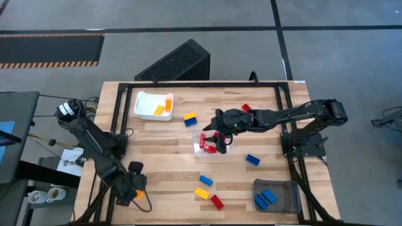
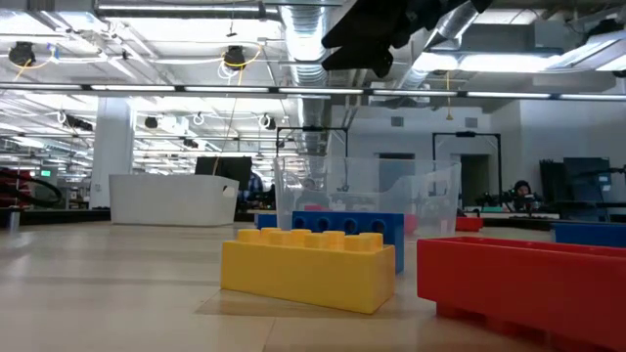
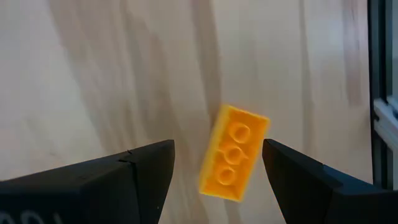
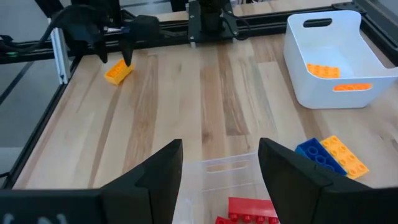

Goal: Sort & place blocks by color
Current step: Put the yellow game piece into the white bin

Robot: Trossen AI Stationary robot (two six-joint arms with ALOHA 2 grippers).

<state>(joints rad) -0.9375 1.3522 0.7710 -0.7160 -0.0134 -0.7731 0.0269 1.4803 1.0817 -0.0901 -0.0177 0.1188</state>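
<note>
My left gripper [image 3: 217, 149] hangs open over the table's near left corner [image 1: 135, 187], its fingers on either side of an orange block [image 3: 233, 152] that lies flat on the wood; they do not touch it. My right gripper [image 4: 219, 146] is open above a clear container [image 1: 202, 139] at the table's middle, which holds red blocks [image 4: 252, 208]. A white tray [image 1: 151, 107] holds orange blocks [image 4: 323, 71]. A grey tray [image 1: 279, 188] holds blue blocks [image 1: 265, 198]. Loose blocks lie around: yellow and blue [image 1: 190, 118], red [image 1: 246, 108], blue [image 1: 252, 159].
Near the front edge lie a blue block [image 1: 205, 181], a yellow block [image 2: 308, 264] and a red block [image 2: 518, 284]. A black frame rail [image 1: 201, 85] runs round the table. A dark slotted box [image 1: 176, 63] stands beyond the far edge.
</note>
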